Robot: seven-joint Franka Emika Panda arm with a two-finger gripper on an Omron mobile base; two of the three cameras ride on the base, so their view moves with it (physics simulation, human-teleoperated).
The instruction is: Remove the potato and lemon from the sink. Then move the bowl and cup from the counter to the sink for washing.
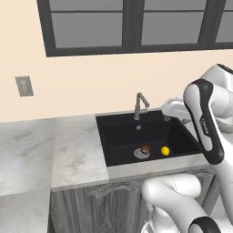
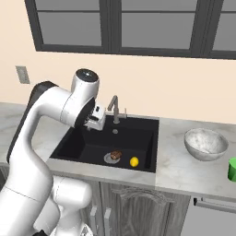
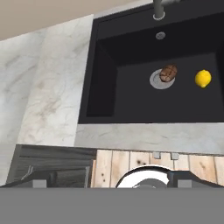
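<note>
Hand view: potato [image 3: 168, 73] on drain [image 3: 157, 82], lemon [image 3: 203, 78] beside it in sink [image 3: 105, 78], well below the wide-open claw [image 3: 105, 183]. Bowl [image 2: 206, 144], cup [image 2: 232, 169] on tabletop [image 2: 184, 170]. Arm raised, elbow bent over sink.

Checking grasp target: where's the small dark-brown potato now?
The small dark-brown potato sits in the black sink, on the round grey drain, with the yellow lemon apart to its right.
</note>
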